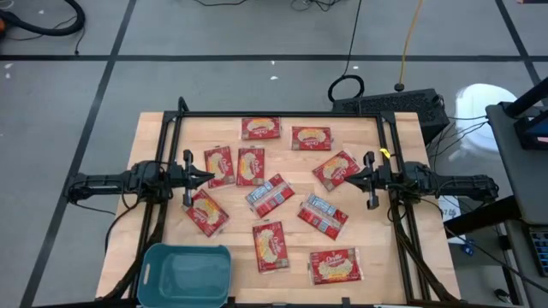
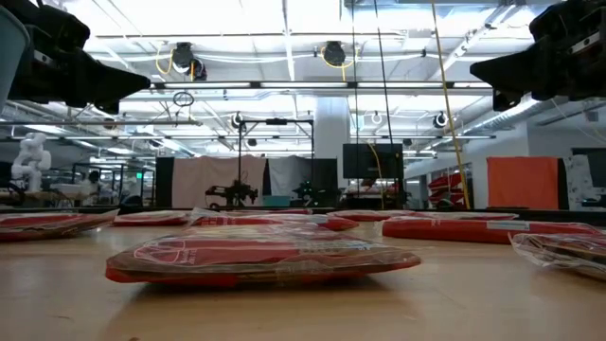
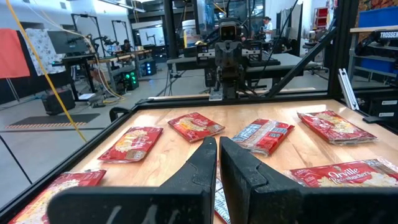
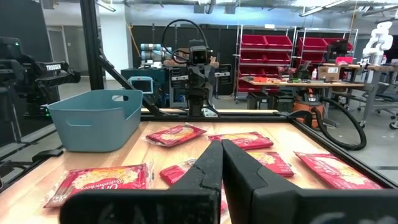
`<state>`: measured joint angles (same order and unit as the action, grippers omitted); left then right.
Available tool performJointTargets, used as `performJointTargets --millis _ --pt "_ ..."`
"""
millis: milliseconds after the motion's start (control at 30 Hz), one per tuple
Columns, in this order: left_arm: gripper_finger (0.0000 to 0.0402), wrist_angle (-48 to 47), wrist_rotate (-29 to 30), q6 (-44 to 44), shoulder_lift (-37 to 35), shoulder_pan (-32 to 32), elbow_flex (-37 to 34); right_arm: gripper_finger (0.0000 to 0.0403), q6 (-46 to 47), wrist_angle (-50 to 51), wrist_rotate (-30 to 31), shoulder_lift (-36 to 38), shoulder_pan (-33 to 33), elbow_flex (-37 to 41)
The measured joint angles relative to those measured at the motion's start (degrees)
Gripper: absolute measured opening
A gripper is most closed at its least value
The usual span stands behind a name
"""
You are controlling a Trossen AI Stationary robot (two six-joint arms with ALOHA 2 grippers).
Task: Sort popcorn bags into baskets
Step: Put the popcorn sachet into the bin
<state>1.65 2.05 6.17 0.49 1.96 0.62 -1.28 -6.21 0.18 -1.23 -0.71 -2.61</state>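
Ten popcorn bags (image 1: 271, 196) lay scattered across the table (image 1: 154, 137); the teal basket (image 1: 187, 275) sat empty at its near-left corner. Left gripper (image 1: 208, 176) and right gripper (image 1: 348, 178) hovered with jaws clenched, holding nothing.

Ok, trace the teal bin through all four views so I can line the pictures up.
High view: teal bin at the table's bottom-left corner, on the left arm's side.
Low view: only a teal sliver at the top-left edge, probably its wall.
Left wrist view: not in it.
Right wrist view: left of centre, standing on the wood.
Shared landmark: the black table frame, also visible beside the bin in the right wrist view.
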Motion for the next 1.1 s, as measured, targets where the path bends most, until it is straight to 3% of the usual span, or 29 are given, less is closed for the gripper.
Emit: performJointTargets --millis 367,533,667,1100 --pt "0.0026 -0.02 0.00 0.00 -0.01 0.00 -0.02 0.0000 -5.07 2.61 5.77 -0.02 -0.01 0.01" --pt "0.0026 0.00 0.01 0.00 -0.01 0.00 0.00 0.0000 -5.49 2.38 -0.24 -0.04 0.00 0.02" --pt "0.0026 -0.02 0.00 0.00 0.00 0.00 -0.01 0.0000 -5.43 -0.09 -0.27 -0.04 0.00 -0.81" --pt "0.0026 -0.04 0.00 0.00 0.00 0.00 -0.02 0.0000 -9.75 1.74 2.81 -8.68 0.00 -17.92"
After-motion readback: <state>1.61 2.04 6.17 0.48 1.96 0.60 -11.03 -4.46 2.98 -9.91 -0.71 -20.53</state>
